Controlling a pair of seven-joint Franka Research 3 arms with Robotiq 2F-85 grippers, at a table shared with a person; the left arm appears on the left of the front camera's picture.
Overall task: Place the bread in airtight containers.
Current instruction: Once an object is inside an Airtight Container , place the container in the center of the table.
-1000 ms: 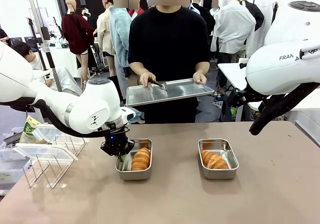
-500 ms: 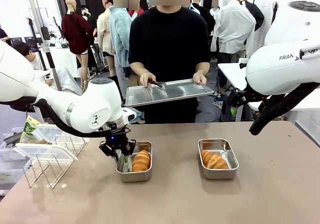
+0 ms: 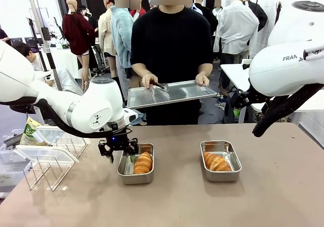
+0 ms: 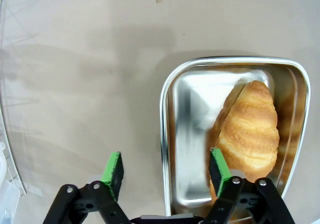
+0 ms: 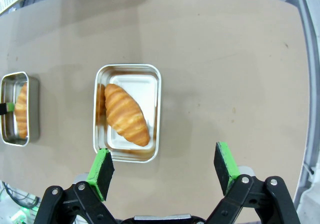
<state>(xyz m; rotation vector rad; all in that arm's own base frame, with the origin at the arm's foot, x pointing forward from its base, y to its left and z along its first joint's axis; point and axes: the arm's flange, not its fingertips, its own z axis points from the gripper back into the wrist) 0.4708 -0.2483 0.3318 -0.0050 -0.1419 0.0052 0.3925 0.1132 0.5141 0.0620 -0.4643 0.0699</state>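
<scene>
Two steel tins stand on the brown table, each with one golden ridged roll in it. The left tin [image 3: 135,179] holds a roll [image 3: 143,162]; the right tin [image 3: 221,176] holds another roll [image 3: 216,161]. My left gripper [image 3: 120,151] hangs open and empty just above the left tin's left rim. In the left wrist view that gripper [image 4: 166,166] straddles the tin's rim [image 4: 164,134], one pad over the table and one beside the roll [image 4: 250,129]. High above, my right gripper [image 5: 162,171] is open over the right tin [image 5: 145,89] and its roll [image 5: 126,114].
A person across the table holds a perforated metal tray [image 3: 177,92] with tongs [image 3: 161,86] lying on it. A white wire rack [image 3: 48,168] with clear lids [image 3: 43,153] stands at the table's left edge. Bare tabletop lies in front of and between the tins.
My left gripper has opened wide at the left tin, empty. The roll stays in the tin. The right arm and the person have not moved.
</scene>
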